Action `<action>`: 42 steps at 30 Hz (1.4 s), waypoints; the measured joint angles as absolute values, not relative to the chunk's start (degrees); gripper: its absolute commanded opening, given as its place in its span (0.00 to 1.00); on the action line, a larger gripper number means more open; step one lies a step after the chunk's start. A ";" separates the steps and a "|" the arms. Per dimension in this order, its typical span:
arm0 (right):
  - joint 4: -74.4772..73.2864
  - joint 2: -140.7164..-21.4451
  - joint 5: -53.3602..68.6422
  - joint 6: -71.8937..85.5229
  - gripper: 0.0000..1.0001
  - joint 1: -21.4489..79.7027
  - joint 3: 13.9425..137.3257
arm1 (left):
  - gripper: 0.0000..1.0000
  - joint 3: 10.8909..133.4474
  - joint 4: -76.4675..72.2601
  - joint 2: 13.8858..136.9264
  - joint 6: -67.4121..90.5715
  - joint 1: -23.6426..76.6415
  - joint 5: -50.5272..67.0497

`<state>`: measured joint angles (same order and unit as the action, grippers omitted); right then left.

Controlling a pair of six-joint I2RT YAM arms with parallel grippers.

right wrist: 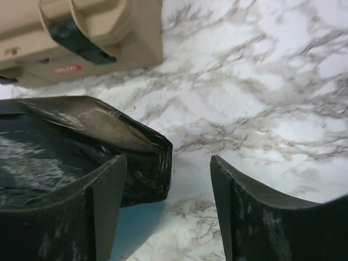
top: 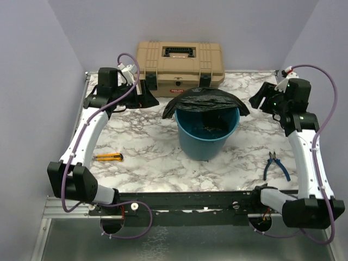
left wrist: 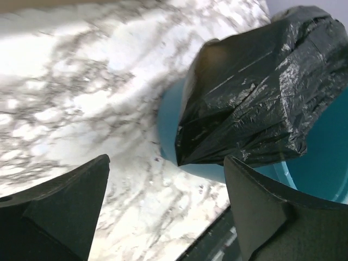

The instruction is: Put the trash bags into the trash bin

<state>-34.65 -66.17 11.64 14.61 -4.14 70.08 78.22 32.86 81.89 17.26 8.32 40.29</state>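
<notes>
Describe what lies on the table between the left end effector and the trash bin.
Only bare marble table, seen in the top external view, separates the left end effector and trash bin.

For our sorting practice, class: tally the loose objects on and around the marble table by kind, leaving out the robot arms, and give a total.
Black trash bag: 1
Teal trash bin: 1
Tan toolbox: 1
Yellow utility knife: 1
Blue-handled pliers: 1
Total: 5
</notes>
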 measured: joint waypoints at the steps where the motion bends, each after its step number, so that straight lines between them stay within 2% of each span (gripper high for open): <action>1: -34.65 -64.79 10.68 14.63 0.67 -4.14 70.72 | 0.89 78.50 33.23 80.71 16.73 8.29 38.09; 6: -34.46 -57.67 13.52 15.42 0.58 -4.21 71.20 | 0.86 78.52 34.30 74.26 14.00 8.32 32.82; 12: -31.94 -52.97 20.73 28.01 0.63 -4.21 64.93 | 0.87 77.41 32.18 68.97 17.72 10.41 31.88; 16: -29.12 -49.12 22.04 39.24 0.66 -4.21 55.55 | 0.89 70.57 26.46 66.13 28.77 12.67 30.98; 21: -25.76 -48.90 23.29 45.95 0.66 -4.21 54.61 | 0.90 62.04 19.03 60.80 42.15 15.38 28.25; 27: -21.54 -49.50 24.99 51.83 0.65 -4.21 54.15 | 0.91 60.51 11.88 60.55 50.92 17.80 24.67; 42: -13.69 -55.20 27.44 60.18 0.49 -4.21 51.35 | 0.90 59.18 6.48 66.46 56.38 23.83 18.72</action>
<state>-13.69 -55.20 27.44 60.18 -4.21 51.35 59.18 6.48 66.46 56.38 23.83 18.72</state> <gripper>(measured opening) 0.522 0.901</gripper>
